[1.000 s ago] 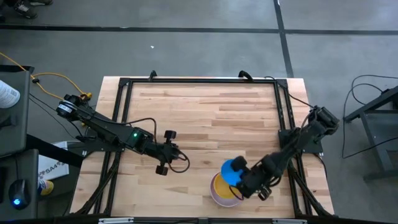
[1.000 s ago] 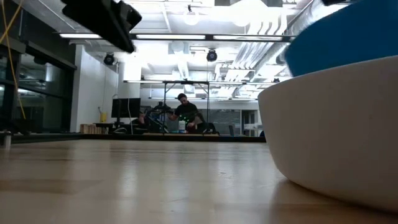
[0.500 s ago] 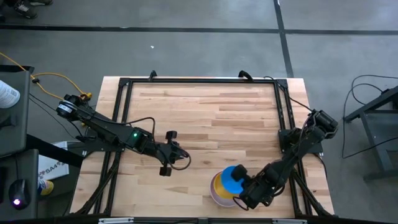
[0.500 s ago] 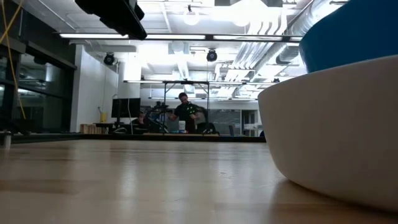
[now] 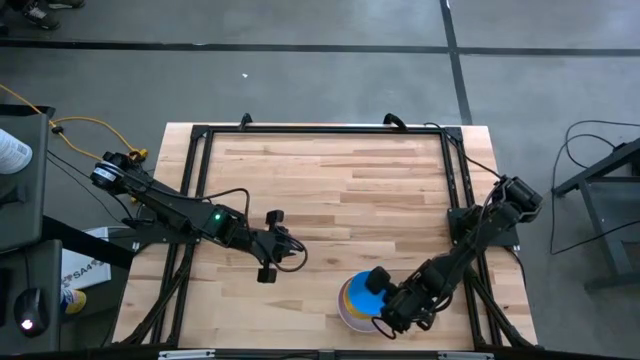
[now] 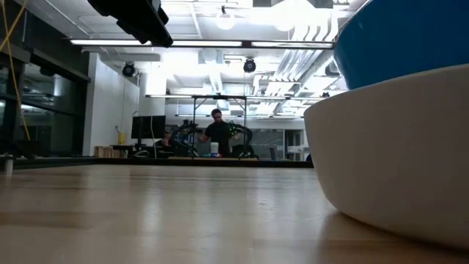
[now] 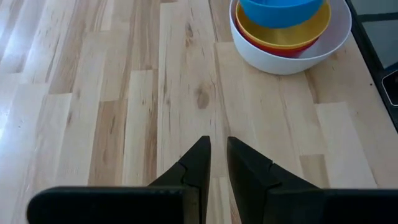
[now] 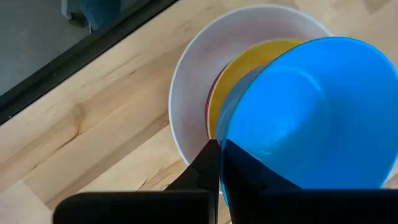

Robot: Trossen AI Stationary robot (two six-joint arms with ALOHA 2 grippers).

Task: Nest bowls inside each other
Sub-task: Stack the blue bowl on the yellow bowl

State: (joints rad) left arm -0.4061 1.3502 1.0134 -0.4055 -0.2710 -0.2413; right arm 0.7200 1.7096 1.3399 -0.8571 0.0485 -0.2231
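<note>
Near the table's near right edge stands a white bowl (image 5: 347, 312) with a yellow bowl (image 8: 231, 79) nested in it; a reddish-pink rim (image 7: 250, 41) shows under the yellow one. My right gripper (image 5: 388, 303) is shut on a blue bowl (image 8: 311, 118), which is tilted over the yellow bowl. In the low view the blue bowl (image 6: 403, 44) shows above the white bowl's wall (image 6: 388, 147). My left gripper (image 7: 218, 152) hovers over bare wood at the table's middle left, its fingers a narrow gap apart with nothing between them. My right gripper holds the blue bowl by its rim (image 8: 222, 140), with one finger (image 8: 202, 167) outside the wall and the other inside. The fingers come steeply from above. The bowl is tilted over the nested bowls; whether its bottom touches the yellow bowl I cannot tell.
Black frame rails (image 5: 200, 160) run along the table's left, far and right sides. The bowl stack stands close to the near edge and the right rail (image 5: 478, 290). Bare wood (image 5: 330, 180) fills the middle and far part. A person (image 6: 216, 132) sits far back in the room.
My right gripper has gone a little toward the table's near edge and down with the blue bowl, rolling its wrist, so the bowl sits more squarely over the yellow and white bowls. My left gripper has rolled slightly in place.
</note>
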